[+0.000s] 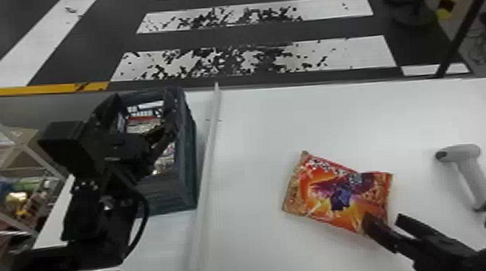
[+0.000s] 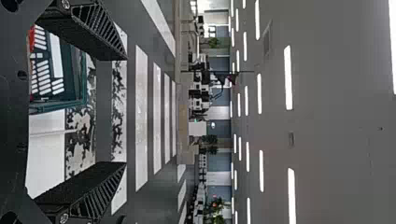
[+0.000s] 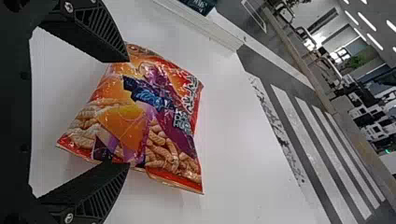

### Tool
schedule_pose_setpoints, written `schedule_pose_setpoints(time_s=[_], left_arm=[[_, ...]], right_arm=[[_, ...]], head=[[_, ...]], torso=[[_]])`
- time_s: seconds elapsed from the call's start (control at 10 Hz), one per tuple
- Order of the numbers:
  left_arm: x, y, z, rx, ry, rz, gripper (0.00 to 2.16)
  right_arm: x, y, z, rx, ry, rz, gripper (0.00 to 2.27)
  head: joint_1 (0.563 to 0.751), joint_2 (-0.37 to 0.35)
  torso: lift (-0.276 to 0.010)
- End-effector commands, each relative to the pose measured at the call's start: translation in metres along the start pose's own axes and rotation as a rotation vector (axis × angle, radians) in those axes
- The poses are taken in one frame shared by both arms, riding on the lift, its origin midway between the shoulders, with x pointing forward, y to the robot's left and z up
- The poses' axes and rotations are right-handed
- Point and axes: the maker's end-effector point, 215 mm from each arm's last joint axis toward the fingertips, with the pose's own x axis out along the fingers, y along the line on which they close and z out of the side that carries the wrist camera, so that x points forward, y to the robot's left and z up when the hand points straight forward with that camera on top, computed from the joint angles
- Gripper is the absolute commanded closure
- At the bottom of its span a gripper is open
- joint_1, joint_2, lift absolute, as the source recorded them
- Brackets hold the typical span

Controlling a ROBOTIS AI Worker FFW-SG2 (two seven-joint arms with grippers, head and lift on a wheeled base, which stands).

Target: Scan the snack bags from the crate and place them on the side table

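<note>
1. Snack bag [image 1: 336, 191]: lies flat, printed face up, on the white surface [image 1: 253, 128], right of the crate [image 1: 187, 156] and left of the scanner [image 1: 459, 153].
2. Orientation: the bag's long axis runs left to right on a slant, its left end farther and its right end nearer.
3. Obscured: one fingertip covers part of the bag's near right edge in the head view. The left arm masks much of the crate's contents; the items inside cannot be told apart. The near end of the scanner's handle is lost behind the right arm, which is cut off at the right edge.
4. Right gripper [image 1: 384, 220]: at the bag's near right end, one finger overlapping its edge, the other just beside it to the right. In the right wrist view the bag spans the gap and extends beyond the tips. Fingers wide apart, not closed on anything; contact cannot be confirmed.
5. Left gripper [image 1: 165, 131]: at the crate, fingers spread wide, gripping nothing; the bag is well apart, to its right.
</note>
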Motion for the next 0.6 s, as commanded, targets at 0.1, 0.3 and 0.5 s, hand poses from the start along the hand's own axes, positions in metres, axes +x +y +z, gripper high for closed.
schedule_pose_setpoints(time_s=[0.1, 0.3, 0.5], left_arm=[[-0.004, -0.003, -0.002, -0.01, 0.003, -0.012, 0.08], [-0.006, -0.006, -0.003, -0.014, 0.008, -0.024, 0.08], [-0.008, -0.006, -0.007, -0.014, 0.018, -0.027, 0.08]], right_arm=[[0.001, -0.002, -0.011, 0.037, 0.051, 0.009, 0.08], [0.001, -0.011, -0.018, 0.053, 0.069, -0.002, 0.08], [0.003, -0.018, -0.022, 0.065, 0.076, -0.013, 0.08]], head=[[0.695, 0.142], [0.695, 0.14], [0.695, 0.132]], torso=[[-0.094], [-0.094], [-0.094]])
